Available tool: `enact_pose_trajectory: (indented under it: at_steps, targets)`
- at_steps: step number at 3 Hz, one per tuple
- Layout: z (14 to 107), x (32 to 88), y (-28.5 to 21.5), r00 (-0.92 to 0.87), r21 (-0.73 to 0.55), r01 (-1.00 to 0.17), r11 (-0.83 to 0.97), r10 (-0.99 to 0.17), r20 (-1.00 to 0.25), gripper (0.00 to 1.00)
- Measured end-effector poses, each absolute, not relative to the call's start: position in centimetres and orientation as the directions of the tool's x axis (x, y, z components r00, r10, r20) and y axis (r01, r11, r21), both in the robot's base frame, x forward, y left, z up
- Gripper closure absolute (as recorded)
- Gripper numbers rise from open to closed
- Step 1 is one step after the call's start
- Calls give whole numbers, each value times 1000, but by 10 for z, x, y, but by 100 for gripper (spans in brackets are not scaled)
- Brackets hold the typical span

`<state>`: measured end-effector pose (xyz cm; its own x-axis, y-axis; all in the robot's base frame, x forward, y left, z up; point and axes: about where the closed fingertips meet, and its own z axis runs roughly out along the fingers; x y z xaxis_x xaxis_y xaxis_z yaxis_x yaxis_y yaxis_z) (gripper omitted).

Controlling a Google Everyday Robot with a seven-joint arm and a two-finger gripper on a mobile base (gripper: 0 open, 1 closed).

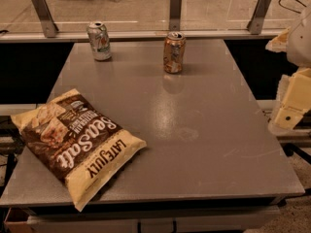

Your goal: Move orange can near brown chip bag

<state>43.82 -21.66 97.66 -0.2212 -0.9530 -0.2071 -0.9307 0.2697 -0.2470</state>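
Note:
The orange can (pixel 174 52) stands upright at the far middle of the grey table (pixel 194 130). The brown chip bag (pixel 73 142) lies flat on the table's near left corner, its lower edge hanging a little over the front. My gripper (pixel 291 106) is at the right edge of the view, beside the table's right side, well to the right of the can and far from the bag. It holds nothing that I can see.
A silver-green can (pixel 99 41) stands at the table's far left. A glass barrier with metal posts (pixel 175 11) runs behind the far edge. The floor drops away past the table's right and front edges.

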Motion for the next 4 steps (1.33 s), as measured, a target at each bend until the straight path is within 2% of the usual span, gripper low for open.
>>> enact_pose_trajectory:
  at_steps: [1,2,4]
  targets:
    - [977,438,-216,-221,-248,-930,270,-953,-208,0]
    - [969,465,-210,-200,-263,-928,265,-947,-251,0]
    - [938,586,-169,-143,-292,-909,297,-880,-452,0]
